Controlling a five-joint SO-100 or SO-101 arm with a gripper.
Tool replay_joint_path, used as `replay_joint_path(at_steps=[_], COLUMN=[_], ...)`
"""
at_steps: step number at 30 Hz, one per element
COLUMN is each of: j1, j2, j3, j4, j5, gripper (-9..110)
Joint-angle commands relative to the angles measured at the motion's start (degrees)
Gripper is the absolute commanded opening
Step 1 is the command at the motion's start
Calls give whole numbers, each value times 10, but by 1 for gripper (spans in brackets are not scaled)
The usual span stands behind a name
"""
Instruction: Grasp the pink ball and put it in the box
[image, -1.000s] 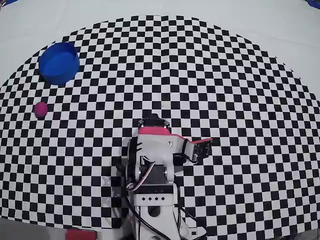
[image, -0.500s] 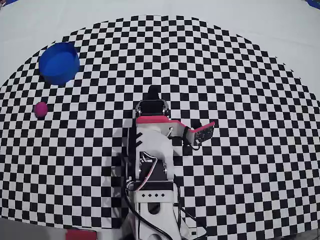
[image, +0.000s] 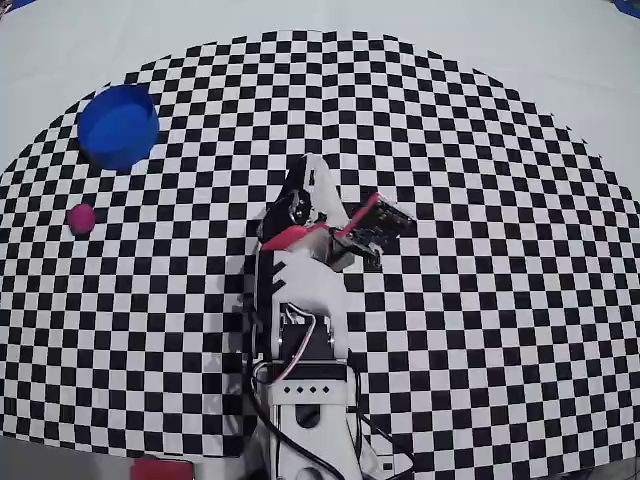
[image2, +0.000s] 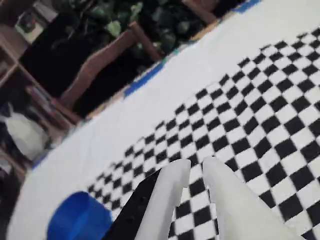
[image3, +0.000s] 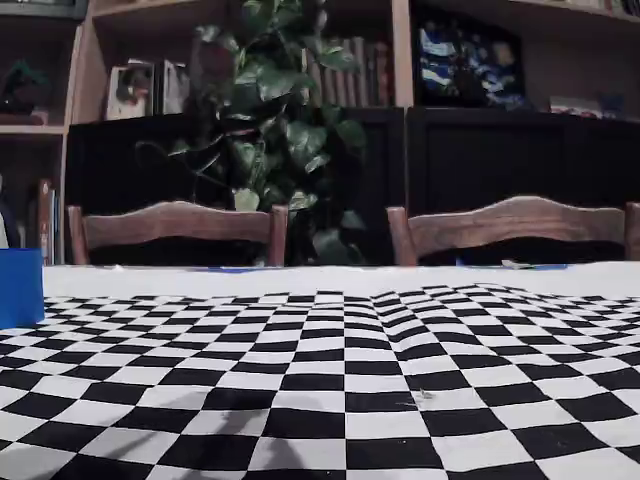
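even bright overhead light, fisheye bulge at edges; wrist view motion-blurred, dim background.

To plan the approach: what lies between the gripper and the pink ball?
Nothing: the overhead view shows only bare checkered mat between the gripper and the pink ball.

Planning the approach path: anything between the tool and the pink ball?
Nothing visible. In the overhead view, only bare checkered mat lies between the tool and the pink ball; the blue box sits off that line.

White arm; red-pink panel
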Motion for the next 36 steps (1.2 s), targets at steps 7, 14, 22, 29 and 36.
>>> replay_joint_path(at_steps=[7, 14, 22, 29, 36], j1=[7, 5, 11, 11, -6], j2=[-4, -4, -8, -8, -14], j3=[4, 4, 4, 4, 4], j4=[-54, -67, -67, -65, -63], j5=[-287, -371, -371, -370, -370], gripper=[1, 1, 24, 32, 31])
